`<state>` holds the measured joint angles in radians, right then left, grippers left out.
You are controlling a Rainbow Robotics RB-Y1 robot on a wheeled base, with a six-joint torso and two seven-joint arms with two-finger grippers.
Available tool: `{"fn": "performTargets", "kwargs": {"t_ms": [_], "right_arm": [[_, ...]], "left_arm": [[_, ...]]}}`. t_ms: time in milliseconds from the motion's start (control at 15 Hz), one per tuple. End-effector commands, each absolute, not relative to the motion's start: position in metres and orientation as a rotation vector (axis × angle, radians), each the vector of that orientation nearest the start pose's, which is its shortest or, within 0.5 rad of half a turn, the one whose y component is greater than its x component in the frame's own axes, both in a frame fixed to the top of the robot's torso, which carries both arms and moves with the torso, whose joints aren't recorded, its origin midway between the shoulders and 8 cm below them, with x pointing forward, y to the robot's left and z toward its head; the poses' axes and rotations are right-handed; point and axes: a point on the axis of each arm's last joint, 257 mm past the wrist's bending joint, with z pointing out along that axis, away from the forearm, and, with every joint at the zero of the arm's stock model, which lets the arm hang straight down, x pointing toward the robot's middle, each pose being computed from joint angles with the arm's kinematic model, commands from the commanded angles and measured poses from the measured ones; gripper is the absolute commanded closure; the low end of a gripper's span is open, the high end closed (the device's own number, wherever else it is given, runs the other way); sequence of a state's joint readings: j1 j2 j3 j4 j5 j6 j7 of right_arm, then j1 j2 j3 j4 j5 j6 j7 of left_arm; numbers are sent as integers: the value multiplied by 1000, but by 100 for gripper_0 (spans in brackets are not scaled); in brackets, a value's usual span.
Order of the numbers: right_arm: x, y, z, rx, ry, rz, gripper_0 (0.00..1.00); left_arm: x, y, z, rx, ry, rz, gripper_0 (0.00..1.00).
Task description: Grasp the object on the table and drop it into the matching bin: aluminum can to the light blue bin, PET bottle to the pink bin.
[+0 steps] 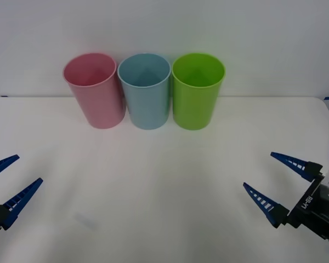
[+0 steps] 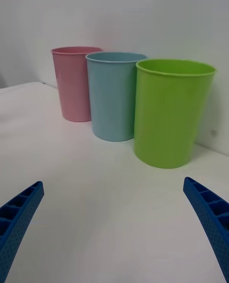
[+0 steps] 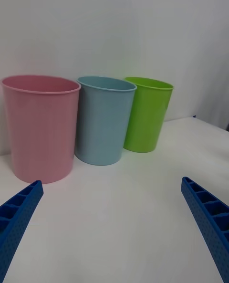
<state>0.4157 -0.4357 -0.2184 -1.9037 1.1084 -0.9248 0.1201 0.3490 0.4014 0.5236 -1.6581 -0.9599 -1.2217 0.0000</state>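
White table [image 1: 164, 192]; pale wall [image 1: 263, 33]

Three bins stand in a row on the worktop [image 1: 164, 186], ahead of and between both grippers; pink bin [image 1: 94, 90] nearest the left gripper [image 1: 5, 183]; light blue bin [image 1: 145, 90] in the middle; green bin [image 1: 197, 90] nearest the right gripper [image 1: 274, 178].

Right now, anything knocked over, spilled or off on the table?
Nothing stands out. The pink bin, light blue bin and green bin stand upright in a row at the far side of the white table. The left pincer and right pincer hang open near the front corners, holding nothing.
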Motion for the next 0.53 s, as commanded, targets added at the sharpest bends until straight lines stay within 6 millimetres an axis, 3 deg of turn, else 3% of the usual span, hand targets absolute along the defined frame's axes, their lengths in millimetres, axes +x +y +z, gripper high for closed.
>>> {"fn": "performTargets", "kwargs": {"t_ms": [67,533], "right_arm": [[349,-250,-201,-710,1477,482,0],[331,-295,-217,-698,1517,505,0]], "left_arm": [[342,330,-169,465,1441,-567,0],[342,330,-169,465,1441,-567,0]]}}
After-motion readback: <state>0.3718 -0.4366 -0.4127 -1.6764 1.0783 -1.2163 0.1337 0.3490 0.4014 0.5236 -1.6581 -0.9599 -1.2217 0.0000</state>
